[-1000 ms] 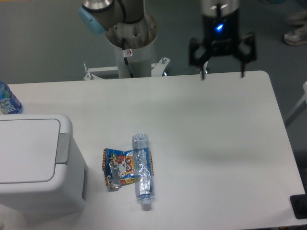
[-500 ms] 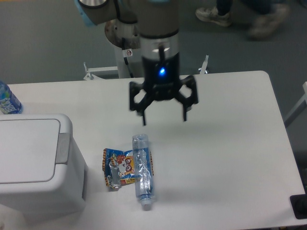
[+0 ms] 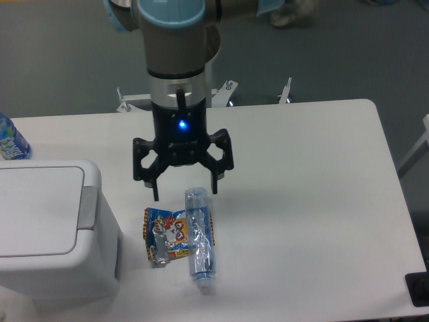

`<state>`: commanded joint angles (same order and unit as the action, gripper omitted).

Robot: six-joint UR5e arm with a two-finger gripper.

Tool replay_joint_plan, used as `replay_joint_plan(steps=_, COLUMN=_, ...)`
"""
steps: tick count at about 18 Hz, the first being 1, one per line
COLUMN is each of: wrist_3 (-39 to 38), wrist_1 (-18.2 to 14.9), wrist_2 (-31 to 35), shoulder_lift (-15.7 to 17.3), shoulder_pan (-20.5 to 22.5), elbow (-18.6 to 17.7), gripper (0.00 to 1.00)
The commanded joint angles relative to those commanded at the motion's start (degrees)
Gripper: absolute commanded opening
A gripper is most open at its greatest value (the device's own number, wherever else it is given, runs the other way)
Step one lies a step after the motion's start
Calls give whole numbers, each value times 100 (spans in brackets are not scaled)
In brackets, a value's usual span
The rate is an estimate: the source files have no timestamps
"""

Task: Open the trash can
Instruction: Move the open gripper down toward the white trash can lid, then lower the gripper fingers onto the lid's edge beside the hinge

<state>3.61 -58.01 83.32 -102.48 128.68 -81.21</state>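
The trash can [image 3: 50, 231] is a large boxy white bin at the table's front left, its flat lid shut and its grey push-bar [image 3: 88, 208] on the right edge. My gripper [image 3: 186, 195] hangs open and empty above the table, to the right of the bin. Its fingertips are high above the top end of a clear plastic bottle [image 3: 199, 238]. The gripper does not touch the bin.
A crumpled colourful snack wrapper [image 3: 167, 236] lies beside the clear bottle, right of the bin. A blue-labelled bottle [image 3: 10, 139] stands at the far left edge. The white table [image 3: 308, 201] stretches to the right.
My gripper has swept from the table's far right edge leftwards and towards the front, and now hangs near the bin and above the bottle. It stayed open.
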Motion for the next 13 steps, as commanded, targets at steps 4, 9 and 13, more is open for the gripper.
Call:
replay_joint_plan(steps=4, wrist_3=-202, wrist_1=44, wrist_2=9, shoulder_lift=-105, shoulder_pan=-238, elbow=26, gripper=100)
replay_joint_plan(steps=9, wrist_3=-282, wrist_1=44, wrist_2=18, shoulder_lift=-150, shoulder_pan=-440, elbow=26, gripper=100)
replay_joint_plan(steps=13, wrist_3=-343, wrist_1=44, wrist_2=18, shoulder_lift=-194, shoulder_pan=-519, elbow=26, gripper=100)
